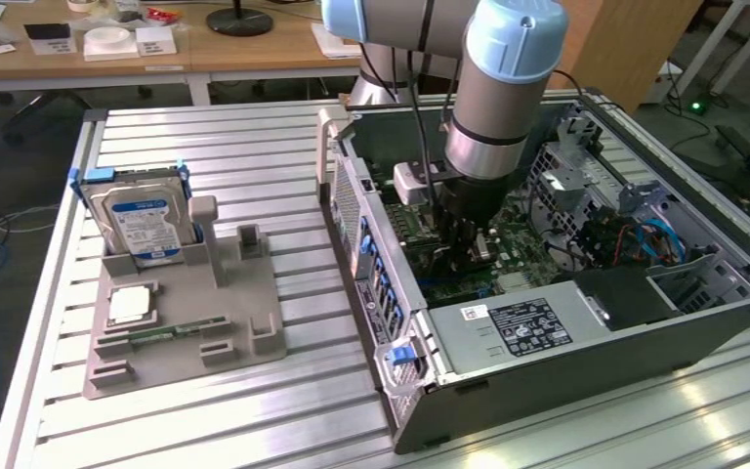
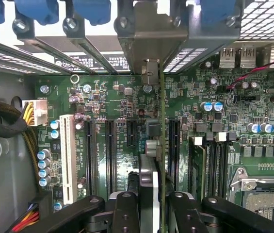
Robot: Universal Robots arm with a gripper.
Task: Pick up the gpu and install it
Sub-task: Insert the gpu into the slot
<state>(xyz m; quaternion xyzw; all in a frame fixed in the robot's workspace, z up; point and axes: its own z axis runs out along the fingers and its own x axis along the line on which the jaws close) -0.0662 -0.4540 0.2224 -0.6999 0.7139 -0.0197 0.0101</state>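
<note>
- The robot arm [image 1: 506, 98] reaches down into the open computer case [image 1: 570, 293], which lies on its side on the slatted aluminium table [image 1: 219, 156].
- In the exterior view the gripper [image 1: 464, 244] sits low inside the case, just above the green motherboard [image 1: 460, 283].
- In the wrist view the gripper [image 2: 149, 204] has its two black fingers [image 2: 124, 211] drawn partly in, pinching a thin card between them.
- That card is the gpu [image 2: 162, 145], seen edge-on as a slim vertical line with a metal bracket [image 2: 149, 43] at its far end.
- The gpu stands upright over the motherboard [image 2: 127, 107], running along the row of black expansion slots [image 2: 110, 155], with the bracket at the rear slot openings of the case. Whether its edge is seated in a slot cannot be told.
- A white slot [image 2: 69, 158] lies beside the black ones, near a white power connector [image 2: 37, 111].
- On the exterior view's left, well apart from the case, a grey parts holder [image 1: 192, 313] stands on the table.
- The holder carries an upright hard drive [image 1: 141, 225] with a blue-white label, a square chip [image 1: 130, 305] and a narrow green memory stick [image 1: 167, 332].
</note>
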